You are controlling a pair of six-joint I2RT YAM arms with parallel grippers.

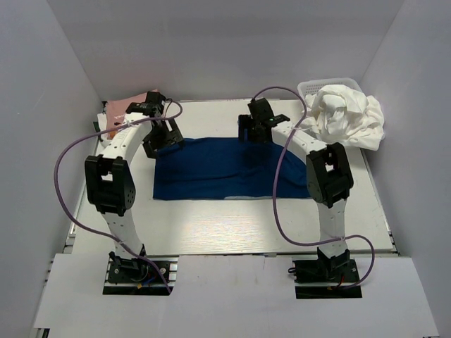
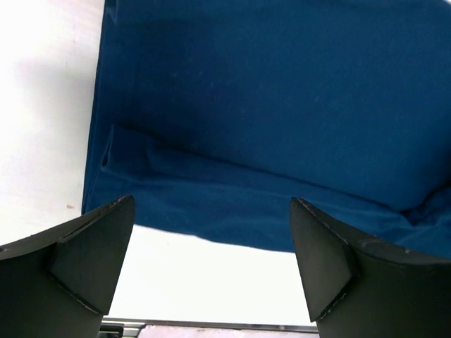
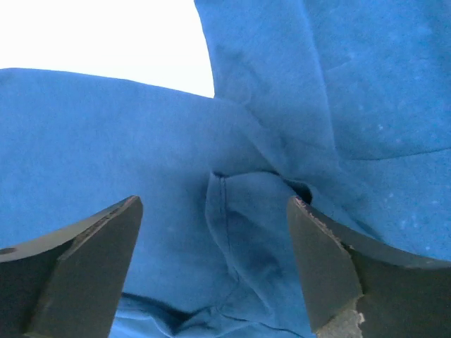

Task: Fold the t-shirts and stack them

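The navy shirt lies spread mid-table, its near edge uneven. Both arms reach over its far side. The left gripper is released, with nothing between its fingers, above the shirt's left hem. The right gripper is also released, over a bunched seam.

If the right one closes there, it will likely pinch several layers and the fold will come out crooked. The left one, so near the edge, could miss the hem or catch only the table.

Whether either gripper's tips touch the cloth I cannot tell. The arms hide only parts of the shirt's far edge. Farther back, the pink shirt is mostly hidden behind the left arm. The white pile covers most of the basket, and its shirts cannot be counted.
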